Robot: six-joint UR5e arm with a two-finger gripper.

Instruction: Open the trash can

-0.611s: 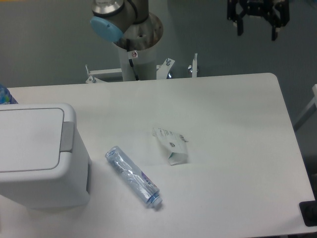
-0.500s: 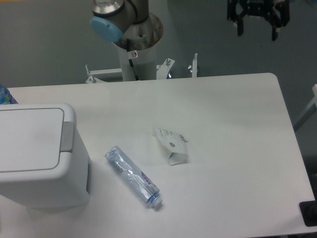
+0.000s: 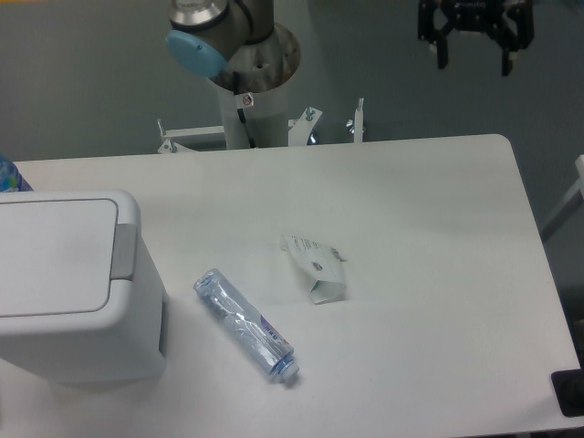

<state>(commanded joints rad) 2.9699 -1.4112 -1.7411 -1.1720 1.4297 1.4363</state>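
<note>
The trash can is sitting at the lower left of the frame, on the left end of the white table, with part of its body running off the left edge of the view. Its flat white lid is lying closed, and the grey push tab is showing along the lid's right side, facing the middle of the table.

The gripper is hanging at the upper right of the frame, above the far edge of the table and over the grey floor beyond it. Its two dark fingers are pointing downward and standing apart with a clear gap between them, holding nothing. It is well apart from the trash can, which is lying diagonally across the frame from it, toward the lower left.

Between them, near the centre of the table, a crumpled white paper carton is lying on its side. Just below and to its left, a clear plastic bottle is lying flat, angled with its blue-ringed neck toward the lower right. The arm's base column is standing behind the table's far edge at the upper middle of the frame.
</note>
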